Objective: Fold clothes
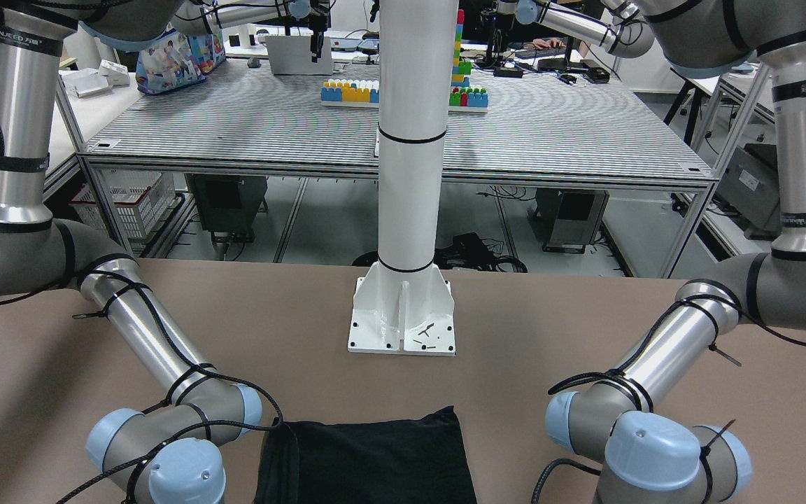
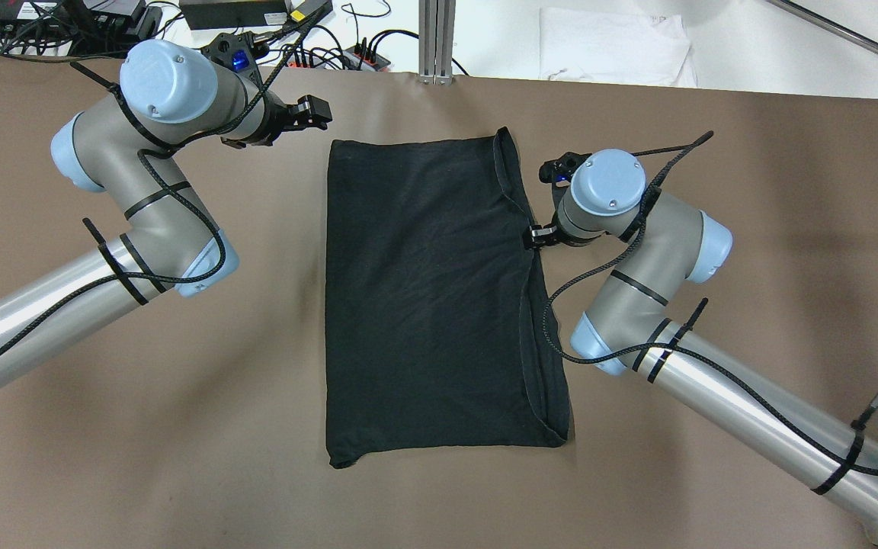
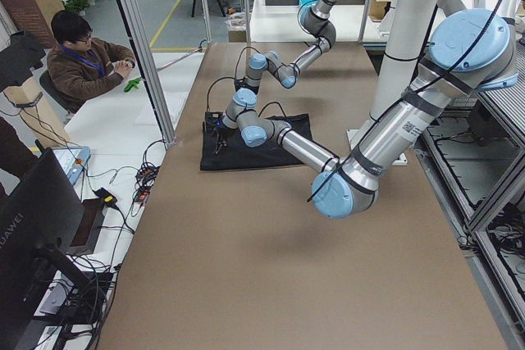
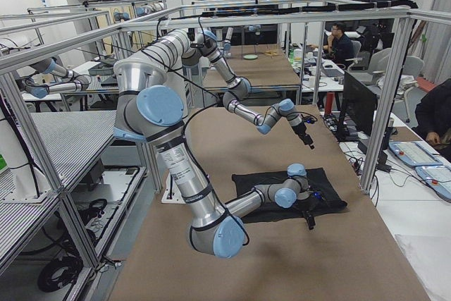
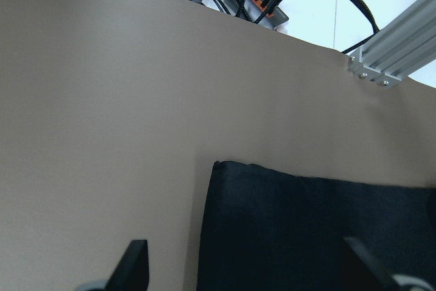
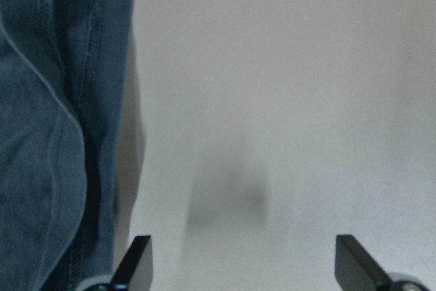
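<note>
One black garment (image 2: 431, 297) on one brown desk (image 2: 180, 427). Two arms reach over it: one left arm (image 2: 142, 191) and one right arm (image 2: 637, 259). Two claws, one per arm: left claw (image 5: 245, 264), right claw (image 6: 242, 257). One white pillar (image 1: 410, 140). One seated person (image 3: 82, 63) beside the desk.

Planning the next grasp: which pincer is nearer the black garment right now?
Right. The right pincer sits open, right at the black garment's right edge. The left pincer hangs off its far left corner, not touching it.

Overhead and front views opposite across the table (image 2: 180, 457), both over the black garment (image 2: 424, 290).
</note>
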`<state>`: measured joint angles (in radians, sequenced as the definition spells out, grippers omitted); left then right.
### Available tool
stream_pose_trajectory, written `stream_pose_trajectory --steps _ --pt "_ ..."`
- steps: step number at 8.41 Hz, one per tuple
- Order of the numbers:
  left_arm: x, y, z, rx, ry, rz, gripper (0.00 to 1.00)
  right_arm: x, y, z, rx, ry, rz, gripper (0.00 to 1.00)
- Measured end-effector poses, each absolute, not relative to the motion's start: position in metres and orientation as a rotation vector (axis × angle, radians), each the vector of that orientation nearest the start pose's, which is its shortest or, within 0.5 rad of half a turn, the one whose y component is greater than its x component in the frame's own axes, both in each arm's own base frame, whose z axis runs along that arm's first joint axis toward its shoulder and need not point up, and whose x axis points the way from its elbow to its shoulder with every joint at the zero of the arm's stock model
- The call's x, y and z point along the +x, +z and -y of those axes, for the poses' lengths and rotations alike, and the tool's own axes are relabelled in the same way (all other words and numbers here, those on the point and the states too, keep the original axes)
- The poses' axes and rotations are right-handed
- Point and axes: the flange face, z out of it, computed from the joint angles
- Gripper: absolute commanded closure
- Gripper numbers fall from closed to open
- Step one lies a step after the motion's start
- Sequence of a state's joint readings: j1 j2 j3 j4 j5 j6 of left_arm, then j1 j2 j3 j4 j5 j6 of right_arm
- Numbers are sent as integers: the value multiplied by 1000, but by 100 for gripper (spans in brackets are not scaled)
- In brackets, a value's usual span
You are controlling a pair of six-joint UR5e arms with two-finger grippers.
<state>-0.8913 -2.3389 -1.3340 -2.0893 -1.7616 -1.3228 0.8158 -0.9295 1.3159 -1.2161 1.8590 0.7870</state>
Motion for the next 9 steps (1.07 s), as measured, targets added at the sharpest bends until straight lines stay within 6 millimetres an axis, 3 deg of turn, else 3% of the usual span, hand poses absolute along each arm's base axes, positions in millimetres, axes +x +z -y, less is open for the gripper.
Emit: stream_pose_trajectory --steps 1,3,6,9 --pt "394 230 670 423 -483 -982 0 -431 350 624 319 -80 745 6" --pt "394 230 670 423 -483 -979 0 -430 336 621 296 -65 788 6" --pt "394 230 670 422 -484 -979 0 -470 313 583 268 24 826 6" --pt "393 229 670 423 -484 -980 0 -498 311 552 257 65 827 6"
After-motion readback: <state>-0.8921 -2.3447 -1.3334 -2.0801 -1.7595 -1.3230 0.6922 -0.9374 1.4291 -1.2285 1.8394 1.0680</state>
